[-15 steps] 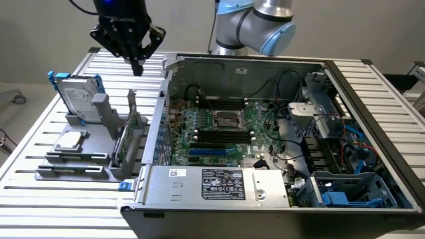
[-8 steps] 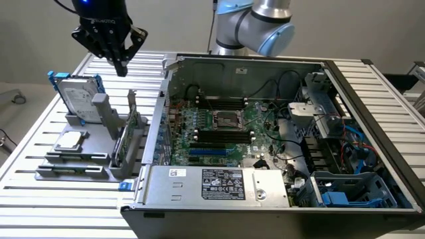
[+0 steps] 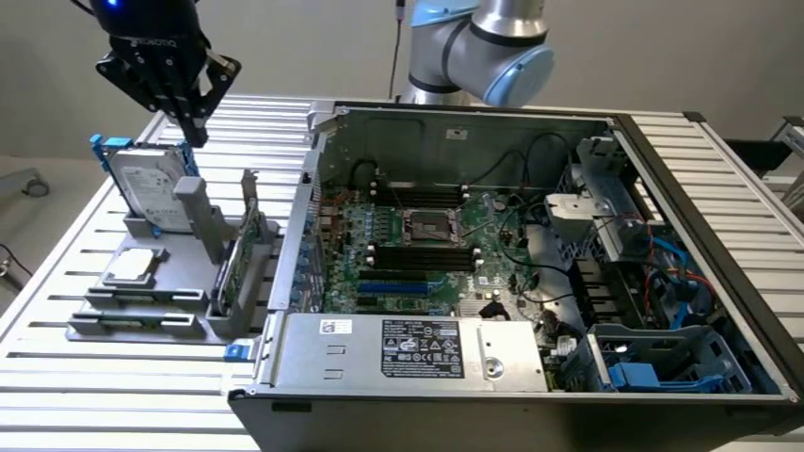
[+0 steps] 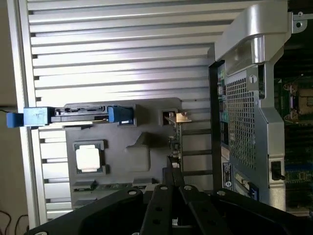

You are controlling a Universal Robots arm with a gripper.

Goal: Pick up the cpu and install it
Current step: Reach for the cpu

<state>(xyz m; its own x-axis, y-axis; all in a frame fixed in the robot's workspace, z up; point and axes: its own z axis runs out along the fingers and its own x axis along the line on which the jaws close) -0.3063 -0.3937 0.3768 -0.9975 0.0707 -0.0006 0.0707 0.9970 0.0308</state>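
Note:
The cpu (image 3: 134, 266) is a small flat silver square lying in a recess of the grey holder (image 3: 138, 311) at the exterior view's left; in the wrist view the cpu (image 4: 89, 158) shows bright on that holder. My gripper (image 3: 195, 135) hangs high above the holder's back, near the upright hard drive (image 3: 149, 193), fingers shut with nothing between them. The wrist view shows the gripper (image 4: 172, 164) with its fingers pressed together. Inside the open computer case (image 3: 528, 254), the motherboard socket (image 3: 430, 226) sits between the memory slots.
The grey holder also carries an upright card (image 3: 239, 250) and a memory stick. The case wall (image 3: 301, 217) rises right beside the holder. A slatted metal table (image 3: 75, 377) lies under everything. The arm's base joint (image 3: 484, 47) stands behind the case.

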